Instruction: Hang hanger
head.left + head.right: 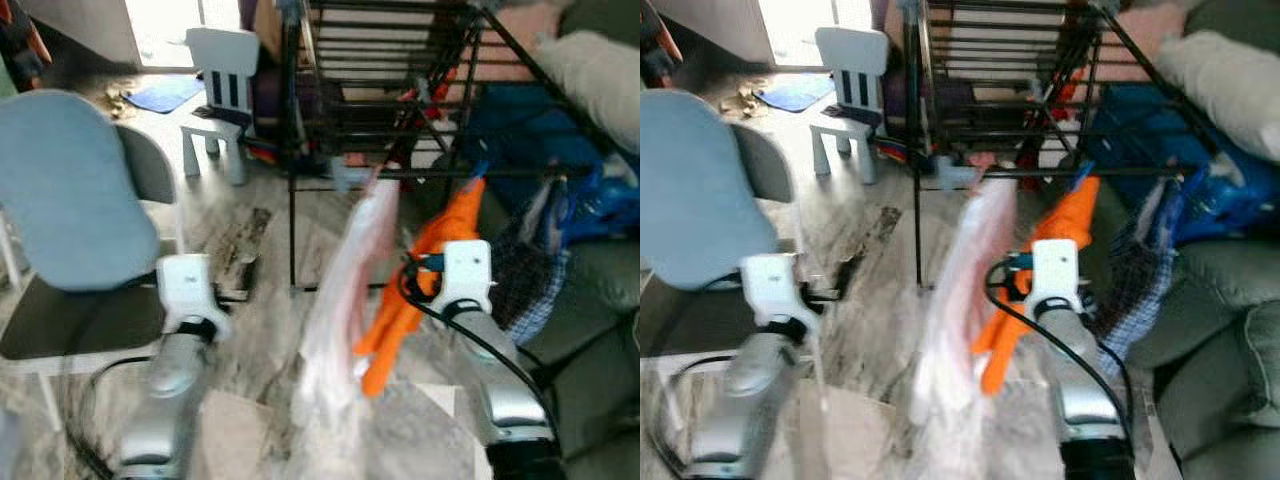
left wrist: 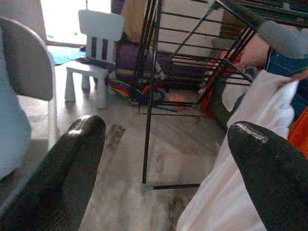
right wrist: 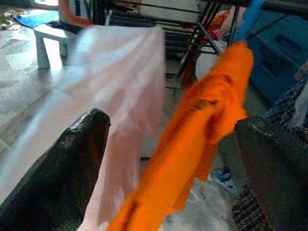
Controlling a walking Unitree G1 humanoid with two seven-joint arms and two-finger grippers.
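Looks done: pale garment (image 1: 345, 290) hangs on rack (image 1: 400, 172) ahead of both claws; right claw (image 3: 178, 159) & left claw (image 2: 163, 159) wide, empty.

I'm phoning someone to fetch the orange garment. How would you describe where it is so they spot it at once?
Find the black drying rack on the marble floor beside the sofa. On its lower front rail hang three garments; the orange garment is the middle one, on a blue hanger. It is bright solid orange, between a pale pink garment and a dark checked garment.
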